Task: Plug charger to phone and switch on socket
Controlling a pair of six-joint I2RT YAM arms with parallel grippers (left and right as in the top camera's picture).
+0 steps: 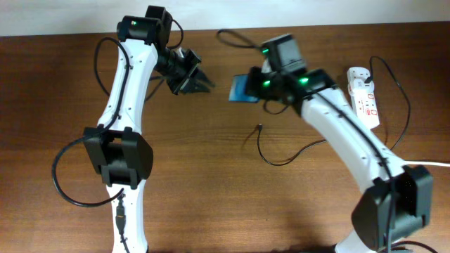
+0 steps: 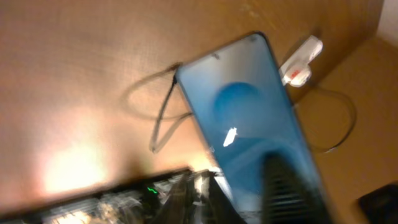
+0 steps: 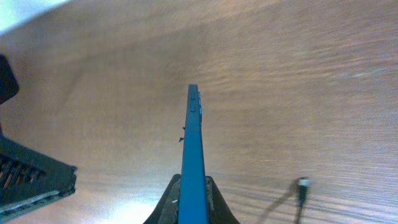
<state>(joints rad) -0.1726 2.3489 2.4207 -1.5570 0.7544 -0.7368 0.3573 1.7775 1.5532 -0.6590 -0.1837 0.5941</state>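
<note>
One phone (image 3: 194, 143) sits clamped in the right end effector (image 3: 193, 194) near the bench's (image 1: 211, 176) far edge. Beside it the left end effector (image 1: 193, 77) gapes open.

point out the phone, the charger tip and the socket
phone (image 2: 245, 118): left wrist view, middle of the blue screen
charger tip (image 3: 303, 183): right wrist view, the small connector end
socket (image 1: 365, 100): overhead view, middle of the white body
</note>
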